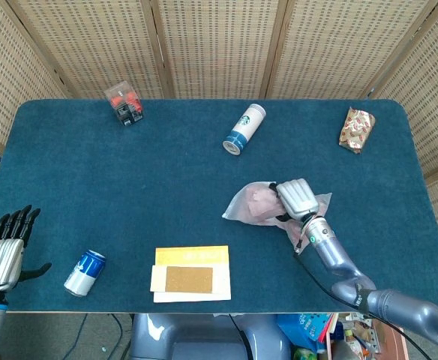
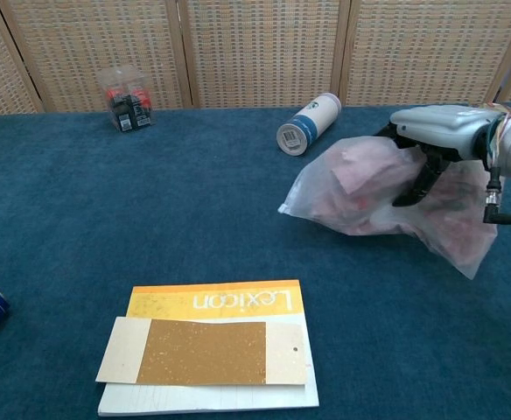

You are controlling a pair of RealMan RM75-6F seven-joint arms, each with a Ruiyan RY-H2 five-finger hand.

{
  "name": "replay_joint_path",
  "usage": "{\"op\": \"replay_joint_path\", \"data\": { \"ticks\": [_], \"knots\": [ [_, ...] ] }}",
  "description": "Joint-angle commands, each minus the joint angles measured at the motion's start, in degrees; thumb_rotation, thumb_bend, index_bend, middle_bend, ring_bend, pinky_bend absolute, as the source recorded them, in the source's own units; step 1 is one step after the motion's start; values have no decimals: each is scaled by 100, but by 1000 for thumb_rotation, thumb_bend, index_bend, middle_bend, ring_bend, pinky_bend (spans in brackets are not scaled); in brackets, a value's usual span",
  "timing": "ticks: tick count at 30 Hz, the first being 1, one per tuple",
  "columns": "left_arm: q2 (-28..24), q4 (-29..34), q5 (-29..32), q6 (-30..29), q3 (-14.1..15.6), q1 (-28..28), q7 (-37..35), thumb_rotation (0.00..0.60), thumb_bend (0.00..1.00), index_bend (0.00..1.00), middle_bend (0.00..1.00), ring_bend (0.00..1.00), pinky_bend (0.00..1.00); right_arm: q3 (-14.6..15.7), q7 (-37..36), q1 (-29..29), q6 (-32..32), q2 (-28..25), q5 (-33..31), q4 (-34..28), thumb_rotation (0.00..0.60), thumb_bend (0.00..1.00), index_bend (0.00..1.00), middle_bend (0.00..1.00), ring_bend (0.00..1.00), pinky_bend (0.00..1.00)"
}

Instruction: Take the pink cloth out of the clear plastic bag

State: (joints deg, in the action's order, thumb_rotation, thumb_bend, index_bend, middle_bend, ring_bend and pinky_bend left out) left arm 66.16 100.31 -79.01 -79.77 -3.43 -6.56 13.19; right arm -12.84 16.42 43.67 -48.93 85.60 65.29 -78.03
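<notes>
The right hand [image 2: 430,140] has the clear plastic bag [image 2: 369,197] bunched up in its fingers [image 2: 410,188], which curl down over the top of it and clamp the film, lifting most of the bag off the table [image 2: 150,201]; the grip seems to take in the bag and probably some of the pink cloth [image 1: 262,201] through it, though the pictures do not show that for certain. To do this step well, the judgement is that the hand should hold only the plastic near the closed end, so that the cloth can slide toward the mouth, and the other hand should come over to pinch the cloth itself; one hand alone will likely just carry bag and cloth together. Which end is the opening cannot be told from here. The left hand [image 1: 3,255] hangs off the near left corner of the table, well apart from the bag, its fingers spread and holding nothing. The bag sits right of centre, near the right hand's side of the table, crumpled and puffed, its lower edge trailing toward the blue surface. The cloth inside shows as soft, pale pink folds pressed against the thin, wrinkled film, wholly within the bag.
</notes>
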Motion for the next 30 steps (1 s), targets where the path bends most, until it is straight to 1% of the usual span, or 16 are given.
{"op": "replay_joint_path", "data": {
  "ticks": [1,5,8,13,16,17,19,20,23,27,30],
  "knots": [
    [-53,-41,94,103,-106,-103,-42,600,32,0,0,0,0,-25,-598,177,-92,-185,809,-307,600,1000,634,660,666,684],
    [-146,-114,244,301,-295,-291,-158,600,32,0,0,0,0,-158,-695,435,19,-73,938,-366,600,1000,634,659,666,684],
    [-227,-176,414,449,-442,-433,-166,600,33,0,0,0,0,-266,-684,642,54,116,980,-331,600,1000,634,656,666,684],
    [-302,-152,564,543,-596,-568,-218,600,32,0,0,0,0,-392,-480,977,108,494,978,-201,600,1000,634,655,666,684],
    [-304,-166,482,669,-731,-750,-477,600,31,0,0,0,0,-457,-243,1181,159,705,909,-112,600,1000,634,657,666,684],
    [-312,-177,412,733,-778,-826,-639,600,32,27,0,0,0,-468,-176,1228,162,765,888,-88,600,1000,634,657,666,684],
    [-312,-236,230,859,-889,-1004,-1035,600,40,127,0,0,0,-479,-25,1310,156,878,848,-31,600,1000,634,657,665,684],
    [-296,-320,101,953,-959,-1144,-1275,600,54,199,0,0,0,-478,94,1361,142,961,819,16,600,1000,634,657,665,684],
    [-190,-480,-91,1193,-1079,-1468,-1617,600,110,311,0,0,0,-493,268,1434,130,1118,689,100,600,1000,634,657,666,684],
    [86,-744,-117,1646,-1215,-1963,-1844,600,149,362,0,0,0,-534,378,1496,113,1304,467,208,600,1000,634,657,666,684],
    [336,-913,27,2085,-1291,-2344,-1894,600,167,376,0,0,0,-560,376,1509,69,1397,353,280,600,1000,634,657,666,684]
  ]
}}
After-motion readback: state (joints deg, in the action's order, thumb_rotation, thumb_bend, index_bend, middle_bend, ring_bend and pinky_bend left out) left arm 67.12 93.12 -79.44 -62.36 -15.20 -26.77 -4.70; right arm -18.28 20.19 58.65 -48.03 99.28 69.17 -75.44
